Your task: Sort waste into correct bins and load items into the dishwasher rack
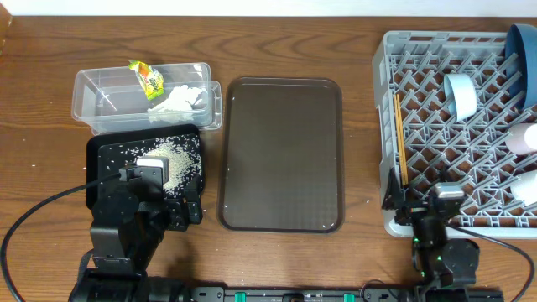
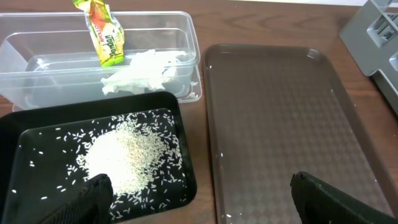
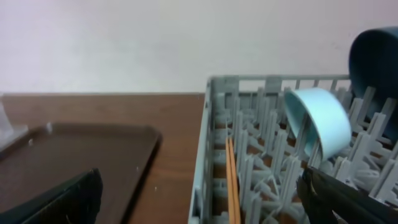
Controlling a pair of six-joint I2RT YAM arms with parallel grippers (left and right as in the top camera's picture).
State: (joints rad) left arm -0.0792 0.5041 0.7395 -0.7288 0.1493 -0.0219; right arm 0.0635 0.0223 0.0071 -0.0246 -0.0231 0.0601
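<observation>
The snack wrapper (image 1: 146, 80) and white tissue (image 1: 178, 101) lie in the clear tub (image 1: 101, 99); both also show in the left wrist view (image 2: 106, 37) (image 2: 142, 70). Rice grains (image 1: 174, 157) are piled in the black tray (image 1: 105, 155), seen also in the left wrist view (image 2: 127, 155). The grey rack (image 1: 394, 134) holds the chopsticks (image 1: 400, 143), light-blue bowl (image 1: 459, 94), blue plate (image 1: 522, 59) and two cups (image 1: 522, 138) (image 1: 525, 186). My left gripper (image 2: 199, 199) is open and empty over the black tray's front right corner. My right gripper (image 3: 199, 199) is open and empty at the rack's front left corner.
A dark brown serving tray (image 1: 281, 155) lies between the bins and the rack, with a few stray grains on it. Bare wooden table lies behind and around them. Black cables run along the front edge.
</observation>
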